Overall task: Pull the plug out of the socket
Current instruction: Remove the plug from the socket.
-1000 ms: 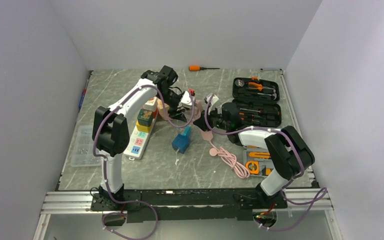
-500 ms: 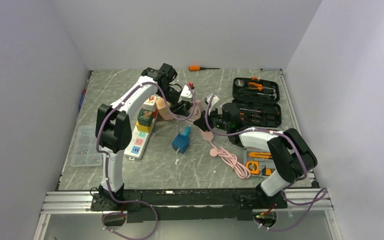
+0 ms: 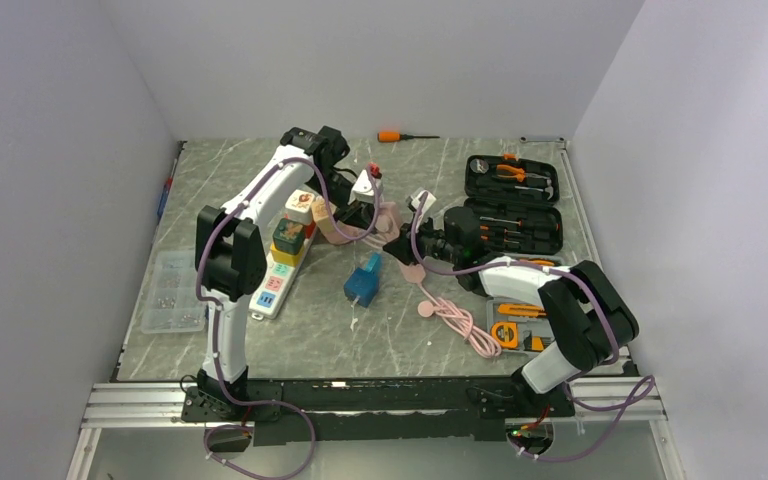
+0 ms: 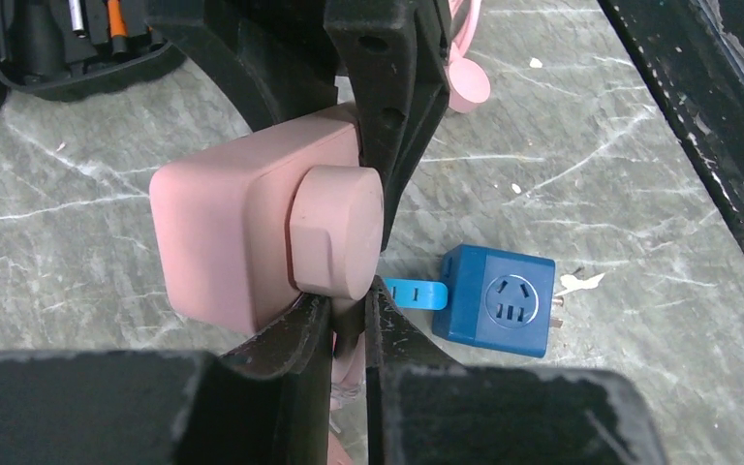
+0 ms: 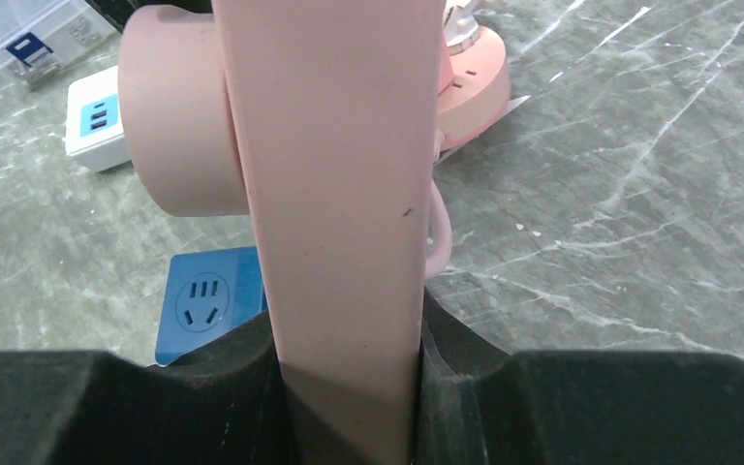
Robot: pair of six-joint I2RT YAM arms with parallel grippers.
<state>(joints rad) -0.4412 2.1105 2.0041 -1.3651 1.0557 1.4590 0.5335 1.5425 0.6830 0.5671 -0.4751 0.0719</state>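
The pink socket (image 4: 218, 232) is a flat rounded block held up off the table, seen edge-on in the right wrist view (image 5: 334, 184). My right gripper (image 5: 344, 329) is shut on its body. The round pink plug (image 4: 337, 228) sits pushed into the socket's face and also shows in the right wrist view (image 5: 176, 136). My left gripper (image 4: 349, 320) has closed from below on the plug's lower edge, where its cord comes out. In the top view both grippers meet at the socket (image 3: 388, 216) mid-table. The pink cord (image 3: 457, 320) trails toward the front right.
A blue cube adapter (image 3: 363, 282) lies just below the grippers. A white power strip (image 3: 278, 272) carrying other plugs lies to the left. An open black tool case (image 3: 512, 200) stands at the back right, an orange screwdriver (image 3: 400, 135) at the back, a clear box (image 3: 170, 292) at the left edge.
My left gripper's jaws have narrowed from open to closed on the plug. The left arm rose slightly.
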